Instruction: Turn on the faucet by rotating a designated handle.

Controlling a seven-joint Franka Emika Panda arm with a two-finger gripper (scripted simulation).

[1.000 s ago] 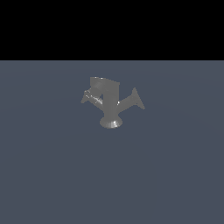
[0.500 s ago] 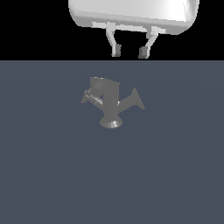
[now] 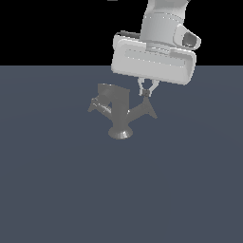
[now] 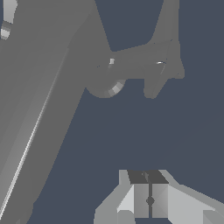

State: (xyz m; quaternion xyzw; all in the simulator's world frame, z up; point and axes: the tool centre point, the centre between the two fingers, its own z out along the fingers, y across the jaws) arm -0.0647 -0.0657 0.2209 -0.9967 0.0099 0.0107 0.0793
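The small grey faucet (image 3: 118, 118) stands on its round flared foot on the dark floor, its blocky part (image 3: 108, 97) toward the exterior view's left. The slim handle (image 3: 145, 108) slants up to the exterior view's right and ends in a pointed fin. My gripper (image 3: 144, 93) hangs just above the handle's upper end, jaws shut with nothing between them. In the wrist view the shut gripper (image 4: 149, 176) shows floor between it and the handle (image 4: 151, 65). A large grey part of the faucet (image 4: 52, 87) fills one side, close to the camera.
The flat dark grey floor (image 3: 61, 190) stretches all round the faucet. The white hand body (image 3: 153, 60) sits above and behind the handle. Nothing else stands on the floor.
The arm came down from above the picture to the handle. Its fingers were open half a second ago and are now shut. The faucet has not moved.
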